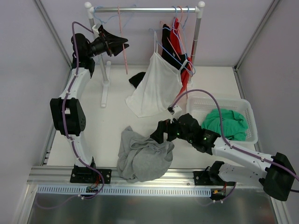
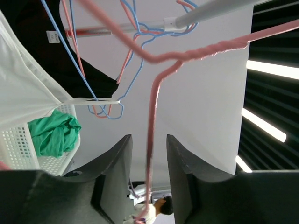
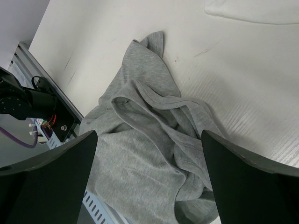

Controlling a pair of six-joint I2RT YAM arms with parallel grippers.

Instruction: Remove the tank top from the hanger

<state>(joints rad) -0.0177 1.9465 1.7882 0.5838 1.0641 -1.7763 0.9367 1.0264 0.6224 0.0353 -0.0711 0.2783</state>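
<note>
A grey tank top (image 1: 140, 156) lies crumpled on the table near the front edge, off any hanger; it fills the right wrist view (image 3: 149, 154). My right gripper (image 1: 161, 133) hovers just above it, open wide and empty (image 3: 148, 135). An empty pink hanger (image 1: 123, 44) hangs on the rack rail (image 1: 145, 9). My left gripper (image 1: 122, 44) is raised at the rack, open, with the pink hanger's wire (image 2: 153, 107) running between its jaws (image 2: 148, 140) without touching either. A white tank top (image 1: 156, 84) hangs on a blue hanger (image 2: 79, 70).
Black (image 1: 169, 44) and red (image 1: 180, 37) garments hang at the rail's right end. A white basket (image 1: 247, 112) at right holds a green cloth (image 1: 226, 123). The black garment's lower end shows behind the white top. The rack's left post (image 1: 105, 79) stands beside my left arm.
</note>
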